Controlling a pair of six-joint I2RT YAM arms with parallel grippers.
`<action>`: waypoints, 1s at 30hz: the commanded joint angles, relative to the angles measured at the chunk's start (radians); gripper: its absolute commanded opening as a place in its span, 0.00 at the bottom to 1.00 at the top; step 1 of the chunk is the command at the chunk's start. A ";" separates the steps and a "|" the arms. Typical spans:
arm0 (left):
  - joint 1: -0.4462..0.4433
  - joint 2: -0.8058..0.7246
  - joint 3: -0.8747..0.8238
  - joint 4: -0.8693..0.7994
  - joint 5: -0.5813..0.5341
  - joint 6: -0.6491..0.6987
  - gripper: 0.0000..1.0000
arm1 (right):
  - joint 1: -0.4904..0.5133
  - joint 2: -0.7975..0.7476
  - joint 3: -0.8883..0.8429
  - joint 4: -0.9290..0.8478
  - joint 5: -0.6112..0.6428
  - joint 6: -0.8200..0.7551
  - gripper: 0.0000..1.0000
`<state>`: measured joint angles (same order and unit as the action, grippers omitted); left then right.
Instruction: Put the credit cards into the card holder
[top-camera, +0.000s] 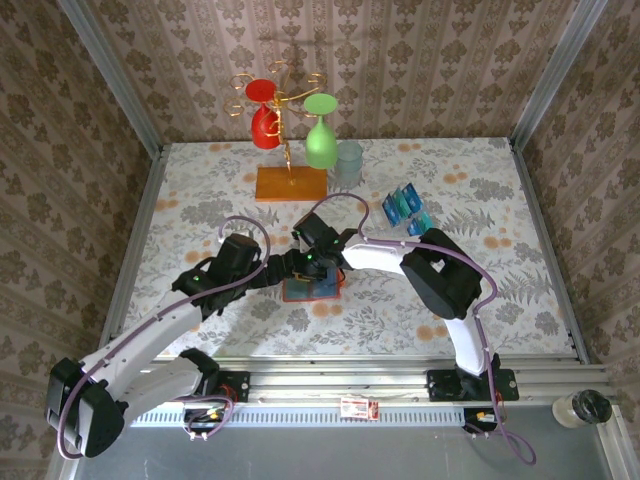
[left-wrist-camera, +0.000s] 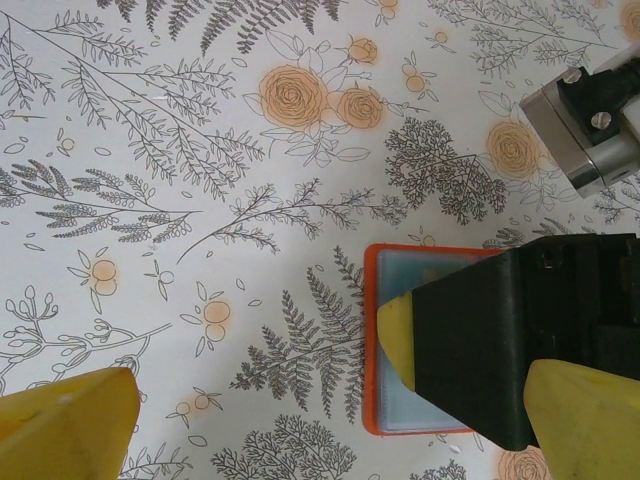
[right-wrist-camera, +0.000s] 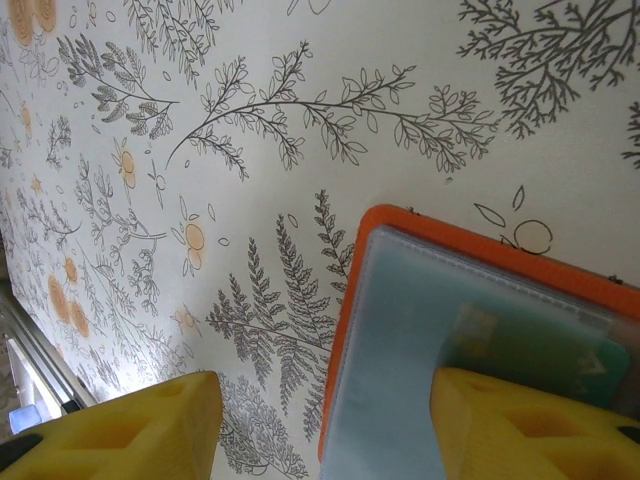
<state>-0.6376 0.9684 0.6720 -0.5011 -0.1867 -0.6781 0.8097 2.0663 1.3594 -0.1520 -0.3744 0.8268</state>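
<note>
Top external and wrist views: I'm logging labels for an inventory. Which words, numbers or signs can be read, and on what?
Nothing here reads legibly.
Red and white tag by the front rail: print too small to read.
Credit cards standing on the table: faces too small to read.
Teal card inside the card holder: only a blurred pale patch, no characters.

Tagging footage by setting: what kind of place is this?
Likely a staged robot test cell, not a home: wallpapered panels in a metal frame, two arms bolted to a rail at the floral table.
</note>
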 joint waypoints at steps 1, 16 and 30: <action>0.010 0.002 -0.020 0.012 0.005 -0.003 1.00 | -0.003 0.002 -0.008 -0.003 -0.011 -0.001 0.58; 0.000 0.046 -0.023 0.037 -0.005 -0.025 1.00 | -0.086 -0.247 -0.099 -0.091 0.008 -0.078 0.58; -0.021 0.123 0.025 -0.006 -0.075 -0.006 1.00 | -0.343 -0.502 -0.086 -0.525 0.388 -0.391 0.61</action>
<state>-0.6605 1.0855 0.6617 -0.4690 -0.2146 -0.6884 0.5014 1.5940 1.2610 -0.5308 -0.1356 0.5392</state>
